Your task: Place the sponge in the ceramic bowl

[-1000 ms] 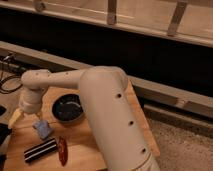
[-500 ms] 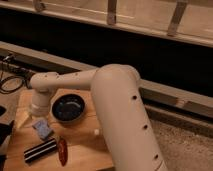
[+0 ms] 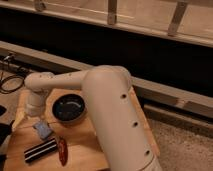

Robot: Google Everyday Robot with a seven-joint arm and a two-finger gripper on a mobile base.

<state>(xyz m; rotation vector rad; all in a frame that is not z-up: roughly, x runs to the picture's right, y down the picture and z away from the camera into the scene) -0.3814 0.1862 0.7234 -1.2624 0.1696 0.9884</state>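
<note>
The light-blue sponge (image 3: 42,129) lies on the wooden table (image 3: 85,145), left of centre. The glossy black ceramic bowl (image 3: 68,108) stands just up and to the right of it, with nothing visible inside. My white arm reaches across the table from the lower right and bends down at the left. Its gripper (image 3: 38,118) hangs directly above the sponge, close to it or touching it, and left of the bowl.
A black-and-white striped block (image 3: 40,150) and a red oblong object (image 3: 62,150) lie near the table's front edge, below the sponge. A pale yellowish finger of the gripper hangs over the table's left edge. Black cables (image 3: 10,82) hang off to the left. A dark wall runs behind.
The arm's wrist has shifted slightly right and lower over the sponge, and the arm's bulk fills more of the view. The sponge, the bowl and the other objects stay put on the table.
</note>
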